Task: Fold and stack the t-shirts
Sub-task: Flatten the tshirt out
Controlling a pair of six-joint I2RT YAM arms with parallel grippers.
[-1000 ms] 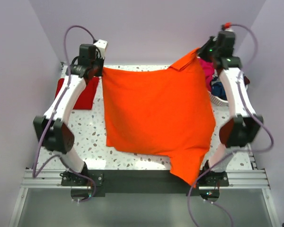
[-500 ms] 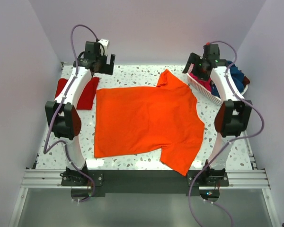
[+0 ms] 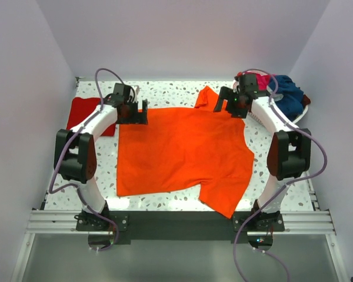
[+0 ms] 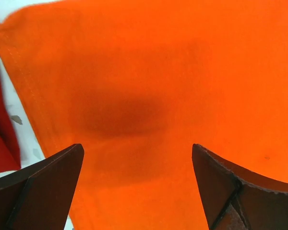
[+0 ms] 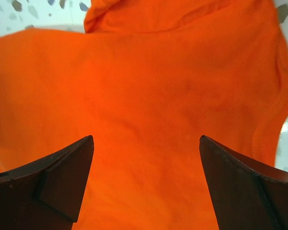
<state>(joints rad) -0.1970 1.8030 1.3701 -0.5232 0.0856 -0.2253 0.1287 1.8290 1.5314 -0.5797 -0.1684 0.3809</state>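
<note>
One large bright orange cloth t-shirt (image 3: pixel 182 153) lies flat in the middle. One folded dark red t-shirt (image 3: pixel 85 108) is at its far left, and one magenta t-shirt (image 3: pixel 263 79) and one navy t-shirt (image 3: pixel 288 94) are heaped far right. The left gripper (image 4: pixel 137 148) and right gripper (image 5: pixel 146 143) hang wide open and empty over its far edge, with bare speckled table (image 3: pixel 165 91) beyond.

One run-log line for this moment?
orange t-shirt: spread on table | left gripper: open, above it | right gripper: open, above it
</note>
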